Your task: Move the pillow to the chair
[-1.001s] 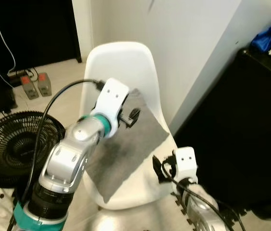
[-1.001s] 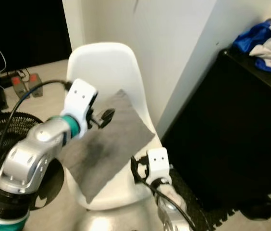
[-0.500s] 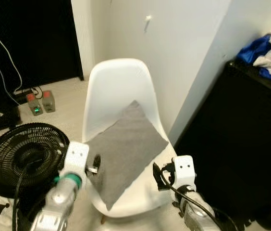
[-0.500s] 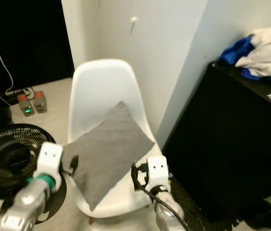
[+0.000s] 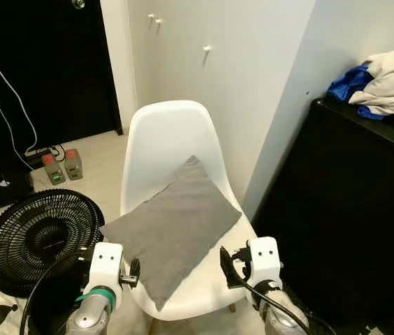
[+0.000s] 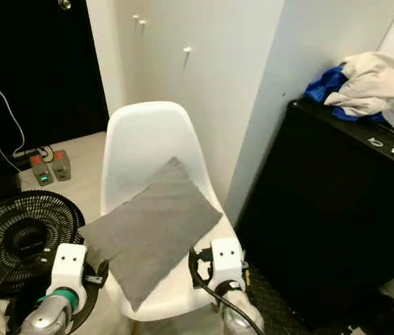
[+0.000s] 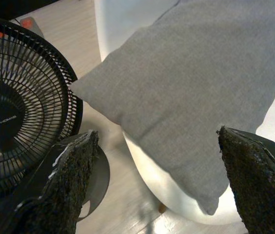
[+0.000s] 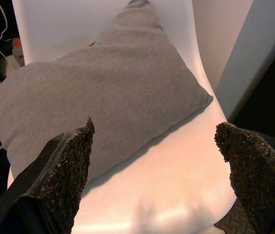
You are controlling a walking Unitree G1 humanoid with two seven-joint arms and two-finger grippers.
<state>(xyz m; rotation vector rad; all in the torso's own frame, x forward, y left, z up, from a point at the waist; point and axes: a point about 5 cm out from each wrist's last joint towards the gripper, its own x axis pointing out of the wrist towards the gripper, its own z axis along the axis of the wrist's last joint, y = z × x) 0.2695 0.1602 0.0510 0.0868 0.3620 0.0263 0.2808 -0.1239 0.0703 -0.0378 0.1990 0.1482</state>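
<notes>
Pillow (image 5: 170, 227), grey, rectangular: lies flat on the seat of the chair (image 5: 172, 132), one corner up against the backrest, the opposite corner lying just short of the front edge of the seat, a third corner sticking out over the chair's side toward the fan (image 5: 35, 237). Nothing grips it; the seat alone carries it. Judged from this, the task looks done or very nearly so, and the overhang is the one thing that might let it slide.

Chair, white moulded shell: stands near the wall, beside the cabinet (image 5: 344, 209). Holds the pillow and nothing else.

Left gripper (image 7: 159, 180): in front of the chair, low, on the fan side; fingers (image 7: 69, 170) spread wide with the pillow's edge seen between them, touching nothing. Placed so, it reads as clear of the load rather than reaching for it.

Right gripper (image 8: 157, 161): in front of the chair, on the cabinet side, just short of the seat's front edge; fingers (image 8: 67, 161) spread wide, empty, pillow and bare seat between them.

Fan, black, round grille: on the floor beside the chair.

Cabinet, black: on the chair's other side; carries a heap of clothes (image 5: 382, 80), blue and pale, on top.

Two small grey boxes (image 5: 63, 166) with red tops: on the floor behind the fan, near the chair's back.
</notes>
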